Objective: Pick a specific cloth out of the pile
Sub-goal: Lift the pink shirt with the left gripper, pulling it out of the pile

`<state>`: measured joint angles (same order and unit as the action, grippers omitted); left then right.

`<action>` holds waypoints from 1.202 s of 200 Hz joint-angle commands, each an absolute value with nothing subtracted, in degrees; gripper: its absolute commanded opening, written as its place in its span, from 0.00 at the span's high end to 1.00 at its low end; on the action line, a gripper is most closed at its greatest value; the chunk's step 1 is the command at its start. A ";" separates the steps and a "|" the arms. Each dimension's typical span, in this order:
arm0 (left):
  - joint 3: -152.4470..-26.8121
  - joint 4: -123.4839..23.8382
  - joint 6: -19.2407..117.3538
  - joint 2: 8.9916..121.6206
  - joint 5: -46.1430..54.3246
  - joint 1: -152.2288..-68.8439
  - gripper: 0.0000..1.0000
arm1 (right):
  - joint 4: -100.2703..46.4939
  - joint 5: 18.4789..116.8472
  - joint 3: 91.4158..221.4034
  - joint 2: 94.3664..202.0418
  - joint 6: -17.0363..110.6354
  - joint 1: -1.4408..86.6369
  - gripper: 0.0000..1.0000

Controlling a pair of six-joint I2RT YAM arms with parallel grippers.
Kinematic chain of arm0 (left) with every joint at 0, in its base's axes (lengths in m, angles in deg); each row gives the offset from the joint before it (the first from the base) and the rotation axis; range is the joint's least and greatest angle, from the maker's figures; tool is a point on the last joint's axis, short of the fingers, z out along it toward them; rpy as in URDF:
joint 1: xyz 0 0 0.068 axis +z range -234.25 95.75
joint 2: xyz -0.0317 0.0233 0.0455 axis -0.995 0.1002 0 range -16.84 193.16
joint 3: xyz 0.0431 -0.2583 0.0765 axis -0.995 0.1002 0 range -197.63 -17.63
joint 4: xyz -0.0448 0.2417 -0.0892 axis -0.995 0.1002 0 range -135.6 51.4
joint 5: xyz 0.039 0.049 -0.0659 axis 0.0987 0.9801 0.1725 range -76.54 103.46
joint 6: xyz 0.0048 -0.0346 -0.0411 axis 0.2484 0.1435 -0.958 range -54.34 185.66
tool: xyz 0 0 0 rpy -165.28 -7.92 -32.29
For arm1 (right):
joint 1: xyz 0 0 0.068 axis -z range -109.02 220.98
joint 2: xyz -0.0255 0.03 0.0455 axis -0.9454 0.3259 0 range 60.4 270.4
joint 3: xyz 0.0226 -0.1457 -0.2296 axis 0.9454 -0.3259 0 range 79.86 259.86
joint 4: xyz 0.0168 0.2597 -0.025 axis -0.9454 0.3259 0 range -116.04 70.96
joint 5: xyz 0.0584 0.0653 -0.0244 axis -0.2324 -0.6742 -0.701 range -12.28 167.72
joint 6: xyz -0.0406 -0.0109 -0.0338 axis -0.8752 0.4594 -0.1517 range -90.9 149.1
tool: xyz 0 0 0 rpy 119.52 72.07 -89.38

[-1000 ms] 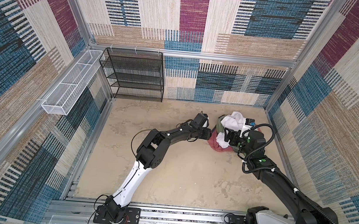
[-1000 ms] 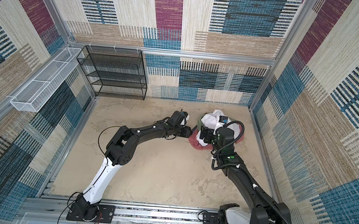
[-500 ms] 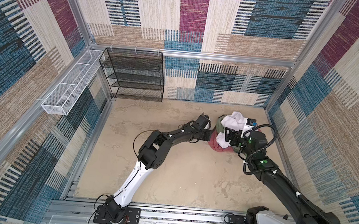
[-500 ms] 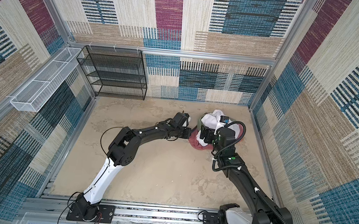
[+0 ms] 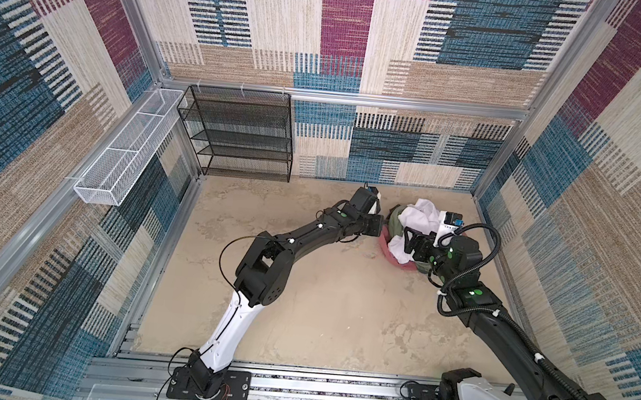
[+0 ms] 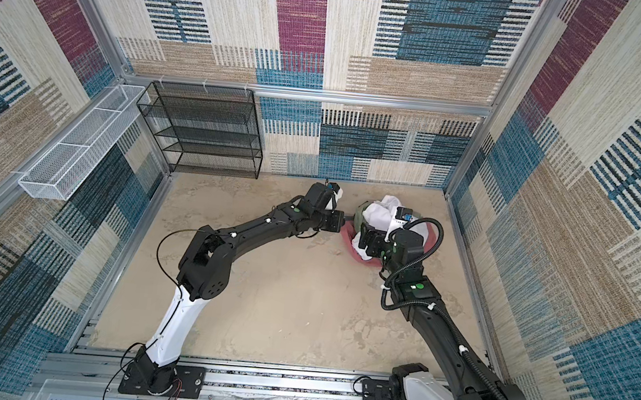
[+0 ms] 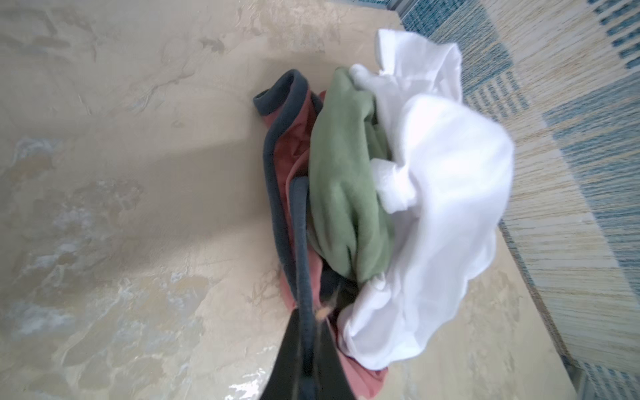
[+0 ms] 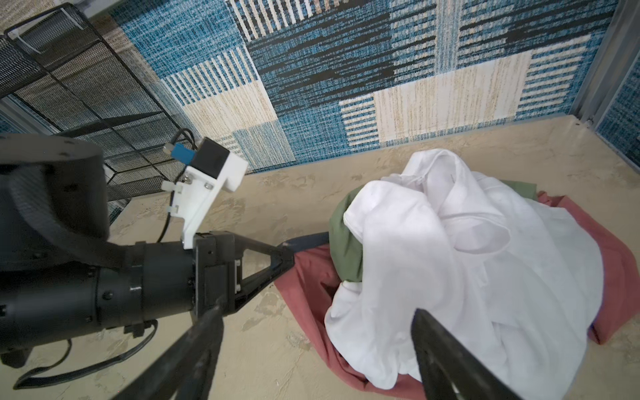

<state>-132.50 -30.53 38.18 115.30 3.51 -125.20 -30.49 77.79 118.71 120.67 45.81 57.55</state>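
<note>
Far left of the pile (image 5: pixel 418 219), a white basket (image 5: pixel 123 164) hangs on the side wall. Nearer the pile, also to its left, a black rack (image 5: pixel 244 136) stands against the back wall. The left gripper (image 8: pixel 289 258) sits at the pile's left edge, jaws clenched on the navy neck trim of the cloth (image 8: pixel 304 280). The cloth lies at the pile's bottom on the floor (image 5: pixel 321 290), with salmon edges showing at the pile's left, front and right. 1 green garment (image 7: pixel 346 180) is wedged above it, and 1 white garment (image 8: pixel 433 263) covers the top. The right gripper (image 8: pixel 317 313) hovers over the pile's front-right side, jaws spread wide, grasping nothing.
</note>
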 commanded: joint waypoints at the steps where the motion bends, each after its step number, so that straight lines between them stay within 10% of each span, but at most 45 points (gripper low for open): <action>1: -136.30 -28.80 40.07 114.42 1.13 -125.29 1.00 | -29.94 78.91 118.56 119.65 45.45 57.58 0.12; 240: -163.31 -25.98 35.69 117.48 -7.19 -125.74 1.00 | -21.89 80.25 124.54 117.82 46.25 57.58 0.10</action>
<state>-162.60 -20.61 36.93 118.53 -6.09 -125.65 -22.07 79.45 124.11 119.10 45.53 57.55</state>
